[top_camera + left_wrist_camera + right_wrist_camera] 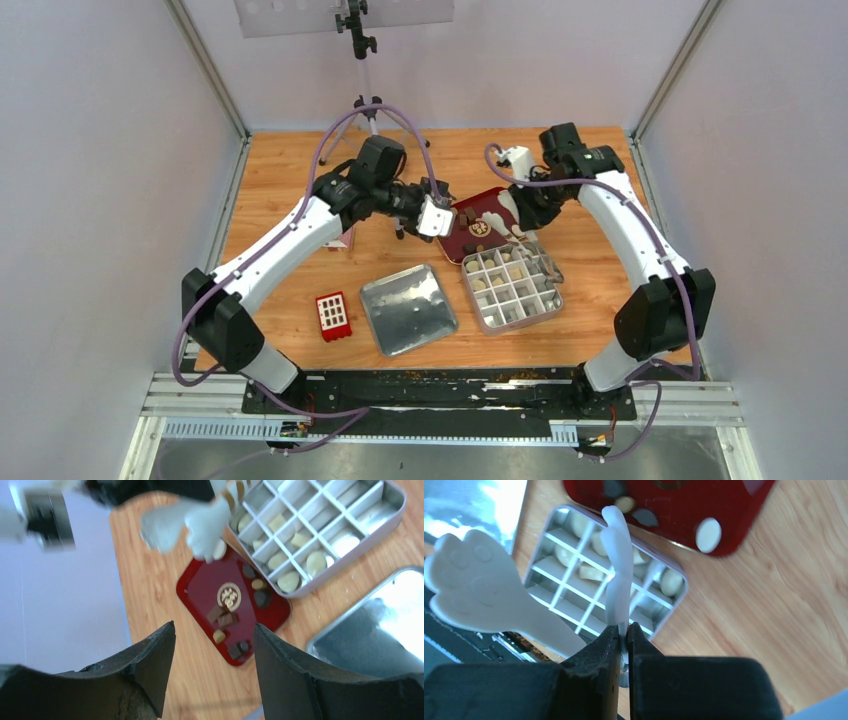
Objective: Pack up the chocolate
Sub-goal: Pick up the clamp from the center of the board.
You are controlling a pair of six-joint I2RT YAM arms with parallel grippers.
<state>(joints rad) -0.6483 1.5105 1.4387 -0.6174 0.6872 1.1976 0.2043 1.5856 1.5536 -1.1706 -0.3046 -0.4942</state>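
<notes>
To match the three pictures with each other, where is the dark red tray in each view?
Top external: red tray at the table's centre, behind the divided tin.
Left wrist: picture centre, lower left of the tin.
Right wrist: along the top edge, above the tin.
Shared landmark: the divided tin.

White tongs (200,522) hang over red tray's (200,595) end nr tin (350,555); rest open under left tool (214,627).

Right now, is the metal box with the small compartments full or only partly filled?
Partly filled. The box holds cream chocolates in several compartments, while other compartments show only bare metal.
</notes>
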